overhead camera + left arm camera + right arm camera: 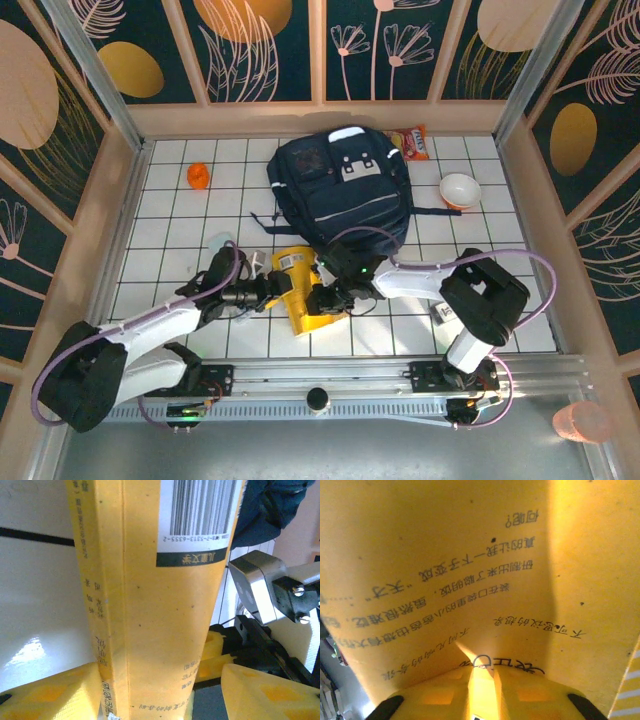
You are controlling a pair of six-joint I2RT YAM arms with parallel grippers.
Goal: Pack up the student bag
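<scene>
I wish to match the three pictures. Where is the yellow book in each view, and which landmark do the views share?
Top external: the yellow book is low centre, just in front of the student bag.
Left wrist: centre, running from top to bottom.
Right wrist: its printed cover, centre, very near the camera.
Shared landmark: the student bag, top right in the left wrist view.

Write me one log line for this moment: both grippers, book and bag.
left gripper: straddles yellow book, grip unclear | right gripper: shut on book edge | student bag: lying beyond book
</scene>
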